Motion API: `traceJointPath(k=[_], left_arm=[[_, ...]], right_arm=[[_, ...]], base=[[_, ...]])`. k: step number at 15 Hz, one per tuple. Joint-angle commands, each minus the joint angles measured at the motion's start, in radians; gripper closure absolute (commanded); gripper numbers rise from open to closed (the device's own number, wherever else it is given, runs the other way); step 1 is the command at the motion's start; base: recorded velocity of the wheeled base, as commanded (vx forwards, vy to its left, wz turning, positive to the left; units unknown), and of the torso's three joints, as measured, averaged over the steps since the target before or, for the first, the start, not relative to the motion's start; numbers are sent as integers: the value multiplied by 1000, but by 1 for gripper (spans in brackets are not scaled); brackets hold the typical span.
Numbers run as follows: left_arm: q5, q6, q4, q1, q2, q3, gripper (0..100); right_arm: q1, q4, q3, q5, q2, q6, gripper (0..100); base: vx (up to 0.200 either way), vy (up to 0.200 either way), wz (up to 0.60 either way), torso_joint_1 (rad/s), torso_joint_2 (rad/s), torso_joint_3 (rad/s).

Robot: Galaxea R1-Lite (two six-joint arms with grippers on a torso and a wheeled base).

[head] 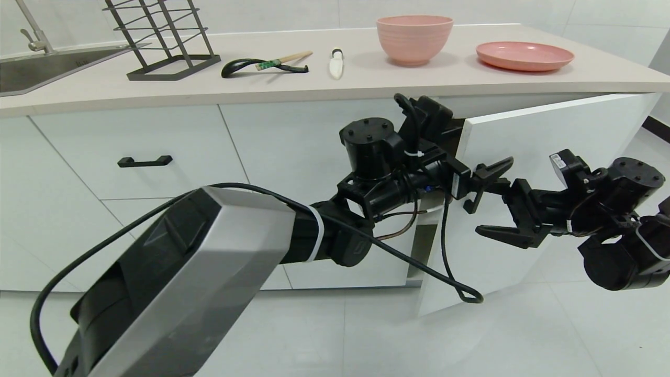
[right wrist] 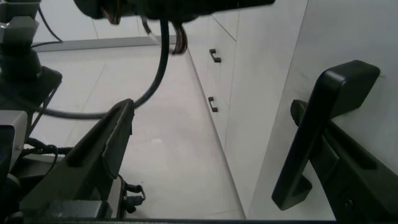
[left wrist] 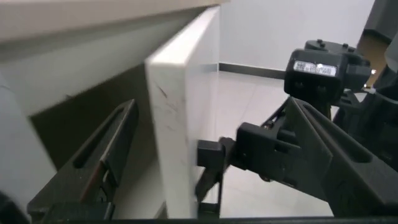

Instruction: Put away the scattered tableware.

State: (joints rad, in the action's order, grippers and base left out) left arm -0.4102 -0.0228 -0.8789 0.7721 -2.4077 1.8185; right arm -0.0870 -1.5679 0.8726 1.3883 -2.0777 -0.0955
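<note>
On the counter lie a pink bowl, a pink plate, a black spoon, a white spoon and a wooden-handled utensil. Below them a white cabinet door stands swung out. My left gripper is open and straddles the door's free edge; one finger is inside the cabinet. My right gripper is open in front of the door, and the black door handle sits just inside one of its fingers.
A black wire rack and a sink occupy the counter's left end. A drawer with a black handle is below them. White floor tiles spread out in front of the cabinets.
</note>
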Motion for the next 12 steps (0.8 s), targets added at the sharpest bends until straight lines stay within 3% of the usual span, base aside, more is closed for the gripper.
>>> traceJointPath(k=[1, 5, 12], left_arm=[[-2, 7, -12, 7, -44, 15, 0], [-93, 9, -86, 59, -50, 13, 0], [-91, 23, -89, 76, -31, 13, 0]], right_arm=[[0, -3, 0, 0, 7, 0, 0], [15, -3, 8, -12, -32, 16, 0], [122, -3, 6, -22, -59, 36, 0]], base=[[0, 0, 0, 0, 0, 0], [0, 0, 0, 0, 0, 0], [0, 0, 0, 0, 0, 0]])
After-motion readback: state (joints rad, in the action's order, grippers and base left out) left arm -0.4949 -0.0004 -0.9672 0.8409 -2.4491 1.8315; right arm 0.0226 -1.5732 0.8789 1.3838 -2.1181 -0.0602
